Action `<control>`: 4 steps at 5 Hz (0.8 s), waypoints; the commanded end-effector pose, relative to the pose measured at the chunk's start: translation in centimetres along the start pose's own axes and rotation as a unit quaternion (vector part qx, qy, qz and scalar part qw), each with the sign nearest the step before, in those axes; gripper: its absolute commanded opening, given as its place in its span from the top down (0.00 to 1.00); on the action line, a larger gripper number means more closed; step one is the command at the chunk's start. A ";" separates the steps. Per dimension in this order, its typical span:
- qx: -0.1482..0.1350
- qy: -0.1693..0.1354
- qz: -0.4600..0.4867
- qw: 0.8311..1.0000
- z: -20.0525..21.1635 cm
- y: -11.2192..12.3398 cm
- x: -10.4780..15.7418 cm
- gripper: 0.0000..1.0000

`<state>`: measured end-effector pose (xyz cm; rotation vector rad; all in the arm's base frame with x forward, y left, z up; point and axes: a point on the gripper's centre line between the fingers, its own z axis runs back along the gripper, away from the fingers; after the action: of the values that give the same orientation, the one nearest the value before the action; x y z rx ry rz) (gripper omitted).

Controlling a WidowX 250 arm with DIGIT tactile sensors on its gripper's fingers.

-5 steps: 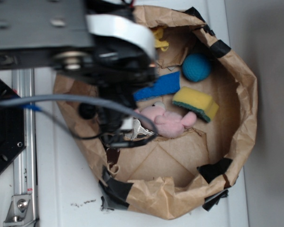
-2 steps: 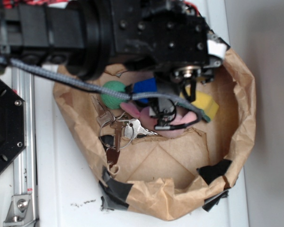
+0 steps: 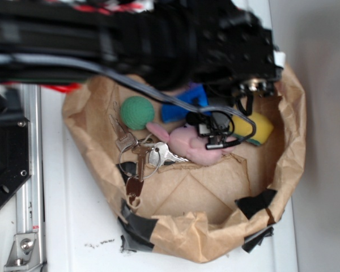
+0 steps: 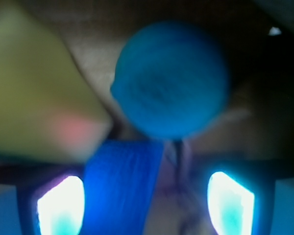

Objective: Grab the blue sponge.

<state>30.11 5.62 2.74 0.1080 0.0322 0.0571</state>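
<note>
The blue sponge (image 3: 184, 106) lies in the back of the paper bag (image 3: 289, 147), partly covered by my black arm in the exterior view. In the blurred wrist view my gripper (image 4: 146, 203) is open, its two glowing fingertips (image 4: 61, 205) far apart. The blue sponge (image 4: 122, 186) runs between them, close to the left fingertip and well clear of the right one. The fingers themselves are hidden under the arm in the exterior view.
A teal ball (image 4: 171, 85) sits just beyond the sponge, and a yellow sponge (image 3: 256, 127) (image 4: 34, 88) lies to one side. A pink plush (image 3: 187, 143), a green ball (image 3: 137, 111) and keys (image 3: 144, 156) also lie in the bag.
The arm has swung from the bag's left side across to its back right, uncovering the green ball and keys and hiding the teal ball in the exterior view. The sponge has not moved.
</note>
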 end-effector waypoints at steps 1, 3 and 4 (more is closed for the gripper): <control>-0.054 -0.025 -0.120 0.991 -0.1 -4.8 -1.5 0.00; -0.072 0.024 -0.127 0.989 -1.1 -7.3 -5.4 1.00; -0.064 0.045 -0.128 0.989 -1.5 -7.6 -5.5 1.00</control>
<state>26.34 -0.35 0.96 -0.0299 0.0824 -0.1238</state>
